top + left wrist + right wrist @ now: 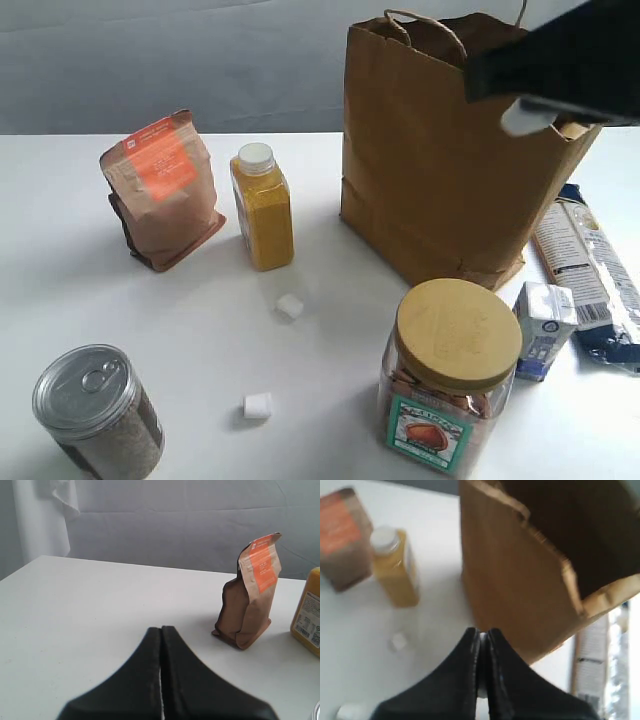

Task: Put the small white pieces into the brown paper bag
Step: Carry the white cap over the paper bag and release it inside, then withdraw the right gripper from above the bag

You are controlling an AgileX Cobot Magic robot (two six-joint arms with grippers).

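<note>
The tall brown paper bag stands open at the back right, and the right wrist view looks down at its open mouth. Over the bag's right rim hangs my right gripper, shut with nothing in it. Two small white pieces lie on the table, one near the middle and one closer to the front. My left gripper is shut with nothing in it, well above the table's left part and outside the exterior view.
A brown pouch with an orange label and a yellow bottle stand left of the bag. A tin can sits front left. A tan-lidded jar, a white-and-blue carton and a blue packet crowd the right.
</note>
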